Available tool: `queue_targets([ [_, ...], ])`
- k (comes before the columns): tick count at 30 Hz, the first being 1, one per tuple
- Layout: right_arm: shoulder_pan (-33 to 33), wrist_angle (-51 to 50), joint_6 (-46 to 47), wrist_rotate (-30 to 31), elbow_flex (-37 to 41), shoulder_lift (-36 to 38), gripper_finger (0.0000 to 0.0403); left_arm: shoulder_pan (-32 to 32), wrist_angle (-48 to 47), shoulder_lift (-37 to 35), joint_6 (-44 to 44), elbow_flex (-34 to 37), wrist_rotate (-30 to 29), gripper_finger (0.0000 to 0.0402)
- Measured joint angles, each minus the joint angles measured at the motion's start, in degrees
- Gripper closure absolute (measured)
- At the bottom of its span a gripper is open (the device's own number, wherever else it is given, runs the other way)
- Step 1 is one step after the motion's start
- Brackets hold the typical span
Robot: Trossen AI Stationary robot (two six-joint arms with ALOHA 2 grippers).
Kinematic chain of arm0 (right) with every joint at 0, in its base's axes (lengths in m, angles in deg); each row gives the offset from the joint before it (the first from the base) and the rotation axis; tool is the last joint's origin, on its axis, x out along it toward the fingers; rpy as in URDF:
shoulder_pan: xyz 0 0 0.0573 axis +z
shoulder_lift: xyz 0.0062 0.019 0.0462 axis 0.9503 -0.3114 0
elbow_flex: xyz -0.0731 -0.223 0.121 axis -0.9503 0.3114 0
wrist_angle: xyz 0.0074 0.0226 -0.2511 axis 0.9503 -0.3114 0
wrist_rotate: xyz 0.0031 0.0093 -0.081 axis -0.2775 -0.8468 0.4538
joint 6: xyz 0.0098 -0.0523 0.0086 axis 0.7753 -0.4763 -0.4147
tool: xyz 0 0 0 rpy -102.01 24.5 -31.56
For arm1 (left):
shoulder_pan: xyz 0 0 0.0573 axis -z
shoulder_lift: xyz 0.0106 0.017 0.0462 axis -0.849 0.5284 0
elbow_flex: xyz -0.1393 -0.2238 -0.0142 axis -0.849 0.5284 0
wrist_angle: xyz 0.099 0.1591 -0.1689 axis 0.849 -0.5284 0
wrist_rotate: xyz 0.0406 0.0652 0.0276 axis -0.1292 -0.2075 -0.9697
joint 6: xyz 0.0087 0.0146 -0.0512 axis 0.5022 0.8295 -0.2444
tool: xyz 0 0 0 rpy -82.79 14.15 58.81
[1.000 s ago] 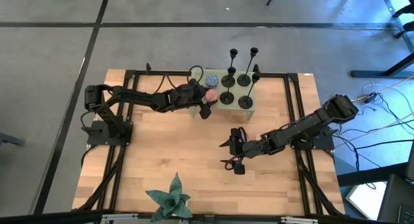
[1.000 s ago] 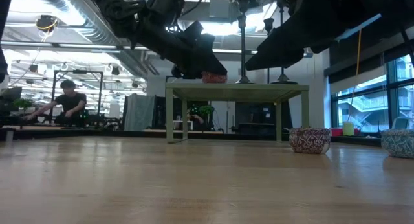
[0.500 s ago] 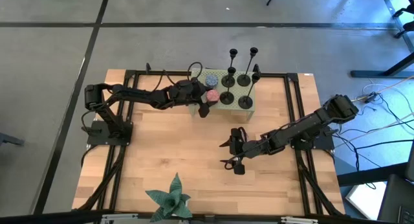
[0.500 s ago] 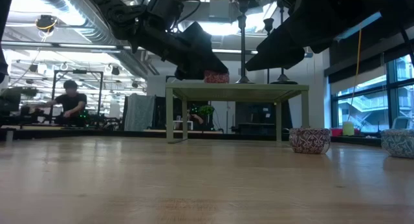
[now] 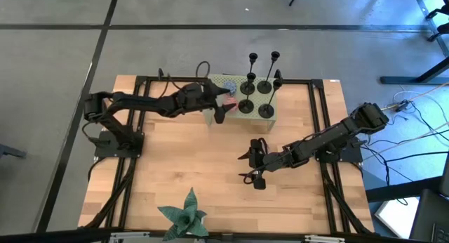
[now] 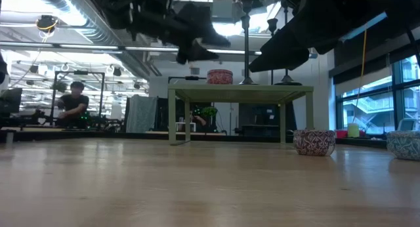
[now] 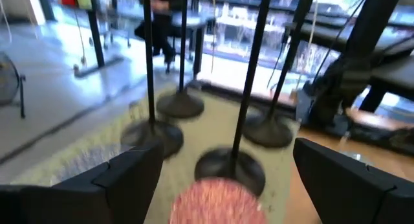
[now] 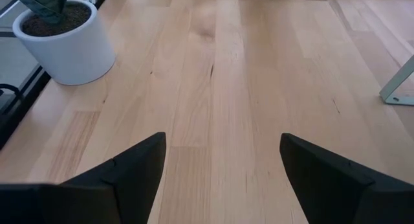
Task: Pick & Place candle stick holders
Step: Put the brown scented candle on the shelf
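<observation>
From above, a pale wooden-plank table (image 5: 175,166) stands on grey floor; the black disc-based candle stick holders (image 5: 254,88) stand on a green perforated stand (image 5: 270,102) at its far edge. The left gripper (image 5: 223,106) hangs beside it, jaws wide, empty. The right gripper (image 5: 252,167) waits mid-table, jaws wide. Low down, an office hall with a seated person (image 6: 71,105). The left wrist sees stems and a pink round object (image 7: 217,201). The right wrist sees a white plant pot (image 8: 65,43)

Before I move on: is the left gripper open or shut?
Open: the left gripper shows both fingers spread wide, nothing between them.
</observation>
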Motion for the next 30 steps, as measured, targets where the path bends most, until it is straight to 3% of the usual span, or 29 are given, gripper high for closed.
queue_targets([
  [5, 0.1, -0.1, -0.2, -1.4, 0.0, 0.2, 0.0098, 0.8, 0.0, -5.8, 3.0, 0.0, 1.1, 0.0062],
  [14, 0.1, 1.2, 3.2, -16.9, 0.0, 1.2, 0.0098, 6.2, -10.9, -19.0, 11.6, 0.0, 1.9, 0.0062],
  [19, 0.0, 2.3, 2.3, -13.1, 0.0, 1.2, 0.0098, 8.8, -21.1, -25.2, 12.8, 0.0, 1.8, 0.0062],
  [25, -1.4, 0.8, 1.7, -2.1, 0.0, 1.2, 0.0098, 10.8, -30.3, -28.6, 10.6, 0.0, 1.5, 0.0062],
  [30, -2.8, -18.3, 6.4, -3.1, -4.1, 4.3, 0.0098, 11.8, -32.5, -28.6, 9.4, 0.0, 1.5, 0.0062],
])
